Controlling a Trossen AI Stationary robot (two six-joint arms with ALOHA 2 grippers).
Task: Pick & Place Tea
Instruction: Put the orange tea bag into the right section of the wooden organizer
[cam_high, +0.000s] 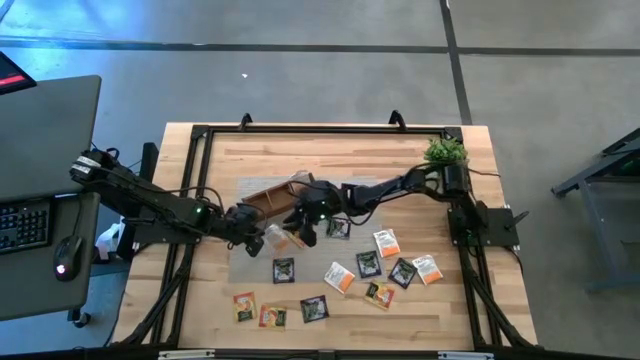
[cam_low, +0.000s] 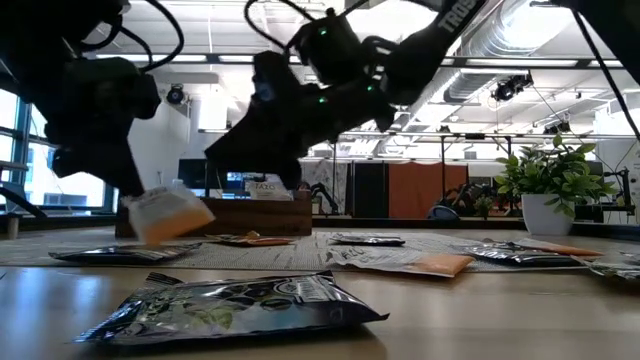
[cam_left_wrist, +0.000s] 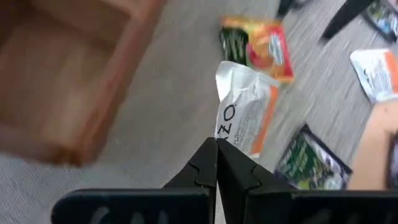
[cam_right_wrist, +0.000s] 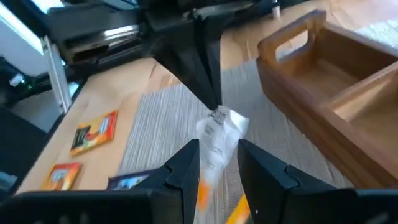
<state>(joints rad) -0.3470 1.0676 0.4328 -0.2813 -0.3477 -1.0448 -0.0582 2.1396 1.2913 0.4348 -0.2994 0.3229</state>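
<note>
A white-and-orange tea sachet (cam_left_wrist: 245, 118) hangs just above the grey mat, beside the brown wooden tray (cam_high: 262, 198). My left gripper (cam_left_wrist: 216, 146) is shut on it; it comes in from the table's left. My right gripper (cam_right_wrist: 217, 165) reaches in from the right and stands open close by. It points at the same sachet (cam_right_wrist: 217, 140), whose lower part shows between the two fingers. In the low view its fingertips (cam_low: 225, 160) stop short of the sachet (cam_low: 165, 215). Several more sachets lie flat on the mat and the table, among them a dark one (cam_high: 284, 270). My left gripper pinches the sachet's upper edge (cam_left_wrist: 221, 138) between its two shut fingers. The fingers slant down from the table's left. The sachet hangs below them, tilted and clear of the mat.
The tray's end with its handle (cam_right_wrist: 292, 34) stands right next to both grippers, toward the far side. Loose sachets (cam_high: 368, 263) are scattered over the near right part of the table, with more (cam_high: 258, 312) at the near edge. A potted plant (cam_high: 446, 152) sits at the far right corner.
</note>
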